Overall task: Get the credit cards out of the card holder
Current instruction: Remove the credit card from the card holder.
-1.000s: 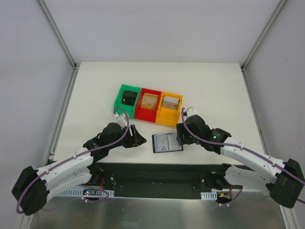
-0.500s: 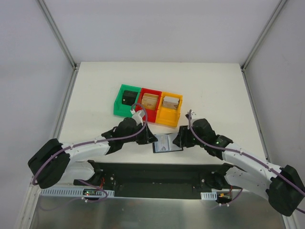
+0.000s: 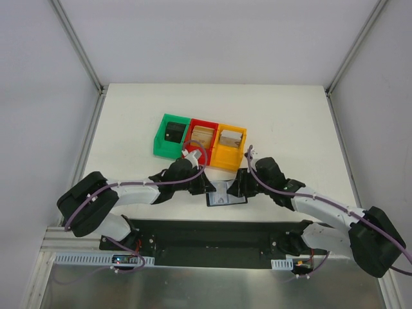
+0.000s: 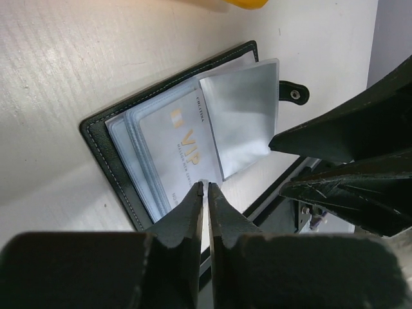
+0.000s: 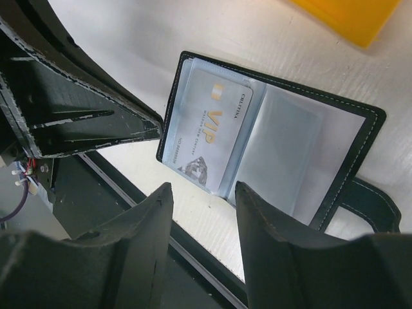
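1. Left wrist view, closest to the lens: the left jaws are clenched, their tips almost pressed together right at the near edge of the plastic sleeves. Whether they nip a sleeve or a card edge, I cannot tell
2. Just past those tips the card holder [image 4: 103, 145] lies spread open and flat on the white worktop [image 4: 77, 58], close to its near edge. It has a black rim with pale stitching
3. A pale card [image 4: 183, 151] with gold "VIP" lettering sits in the sleeves of one half, and a clear sleeve [image 4: 241, 109] covers the other half
4. A black snap tab [image 4: 295, 95] sticks out from the holder's far side and rests on the worktop
5. In the right wrist view the right jaws are released, standing apart with nothing between them, above the open holder
6. From the top external view both arms reach inward, the left jaws at the holder's left side and the right jaws at its right
7. Farther back, three bins stand in a touching row: green bin [image 3: 166, 150], red bin [image 3: 206, 121] and yellow bin [image 3: 228, 162]
8. The green bin holds a small black block [image 3: 172, 132]; the other two hold tan items I cannot identify
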